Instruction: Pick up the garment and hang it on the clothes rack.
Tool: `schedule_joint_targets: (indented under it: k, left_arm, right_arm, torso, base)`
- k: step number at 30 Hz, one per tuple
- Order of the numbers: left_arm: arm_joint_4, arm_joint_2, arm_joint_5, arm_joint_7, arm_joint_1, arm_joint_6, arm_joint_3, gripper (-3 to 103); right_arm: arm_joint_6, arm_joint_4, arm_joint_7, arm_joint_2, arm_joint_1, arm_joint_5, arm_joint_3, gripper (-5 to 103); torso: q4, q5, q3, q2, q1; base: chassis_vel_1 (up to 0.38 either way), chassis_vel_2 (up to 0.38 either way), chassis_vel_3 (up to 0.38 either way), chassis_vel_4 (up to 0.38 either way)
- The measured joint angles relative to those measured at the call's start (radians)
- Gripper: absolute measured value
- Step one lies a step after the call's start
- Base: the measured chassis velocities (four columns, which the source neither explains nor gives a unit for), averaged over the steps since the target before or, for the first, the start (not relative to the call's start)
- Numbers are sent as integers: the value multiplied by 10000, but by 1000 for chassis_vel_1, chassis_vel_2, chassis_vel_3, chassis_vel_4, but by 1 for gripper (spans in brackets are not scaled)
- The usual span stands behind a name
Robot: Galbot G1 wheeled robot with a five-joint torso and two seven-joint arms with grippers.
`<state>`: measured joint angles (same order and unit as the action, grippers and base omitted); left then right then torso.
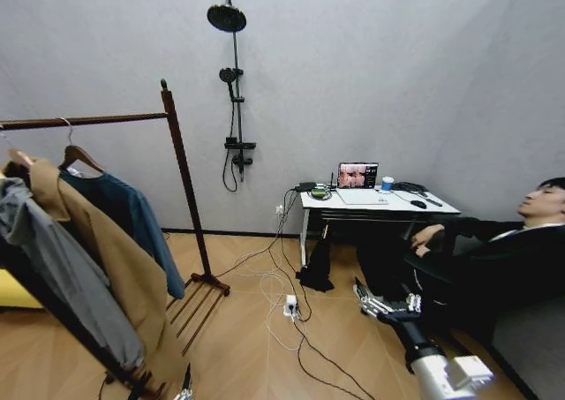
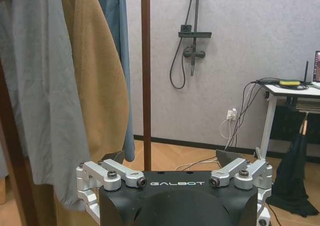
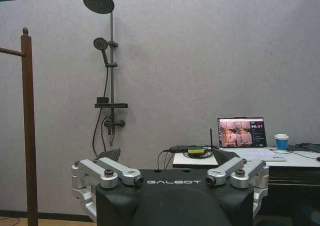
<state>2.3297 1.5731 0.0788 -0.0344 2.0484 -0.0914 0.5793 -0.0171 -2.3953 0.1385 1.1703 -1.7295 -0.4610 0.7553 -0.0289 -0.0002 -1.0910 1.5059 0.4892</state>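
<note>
- Hanging at the frame's left, the garment (image 1: 132,219) is on the rack (image 1: 181,166).
- Left gripper (image 2: 170,158), spread, holds nothing, low beside it.
- Right gripper (image 1: 375,305), lower right, spread, well apart.

The garment (image 1: 132,219) hangs on the clothes rack (image 1: 181,170) at left — desk (image 1: 380,201) right, against the wall

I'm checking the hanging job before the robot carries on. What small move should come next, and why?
Probably none on the garment: its wooden hanger already hooks over the clothes rack rail, beside the tan coat. Both grippers are open and empty, the left gripper low near the coats, the right gripper facing the wall. A slight retreat of the left arm seems sensible.
</note>
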Motion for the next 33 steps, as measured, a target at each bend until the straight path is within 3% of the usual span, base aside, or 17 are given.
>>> schedule_joint_targets:
  k: [7,8,9,11,15,16,20,21,33]
  left_arm:
    - [0,0,0,-1,0,0,0,100]
    - [1,0,0,2,0,0,-3,100]
    - [0,0,0,2,0,0,-2,100]
    - [0,0,0,-3,0,0,0,100]
    - [0,0,0,4,1,0,-5,100]
    - [-1,-1,0,0,-1,0,-1,100]
    - [0,0,0,1,0,0,-2,100]
    - [-1,-1,0,0,0,0,-1,100]
    - [0,-1,0,-3,1,0,-2,100]
  right_arm:
    - [0,0,0,0,0,0,0,100]
    - [0,2,1,0,0,-1,0,100]
    - [0,1,1,0,0,-1,0,100]
    - [0,0,0,0,-1,-1,0,100]
    - [-2,3,2,0,-2,-4,0,100]
    - [0,1,0,0,-2,-3,0,100]
    - [0,1,1,0,-2,-3,-1,100]
    - [0,0,1,0,-2,-3,0,100]
    - [0,0,1,0,-6,-1,-1,100]
  torso:
    - [2,-3,0,1,-1]
    - [-3,15,0,0,1]
    - [-2,-5,1,2,-2]
    - [2,-10,2,1,-1]
    - [-4,14,1,2,-2]
    - [-4,-8,3,2,-3]
    - [-1,9,-1,-1,1]
    - [-2,-9,2,2,-2]
    - [-4,8,4,6,-10]
  base:
    - [305,-317,-312,317]
    - [401,-332,-417,306]
    - [364,-385,-394,314]
    - [379,-369,-394,297]
    - [398,-340,-462,270]
    - [371,-354,-470,271]
    - [430,-278,-454,269]
    - [385,-304,-398,302]
    - [330,-300,-332,298]
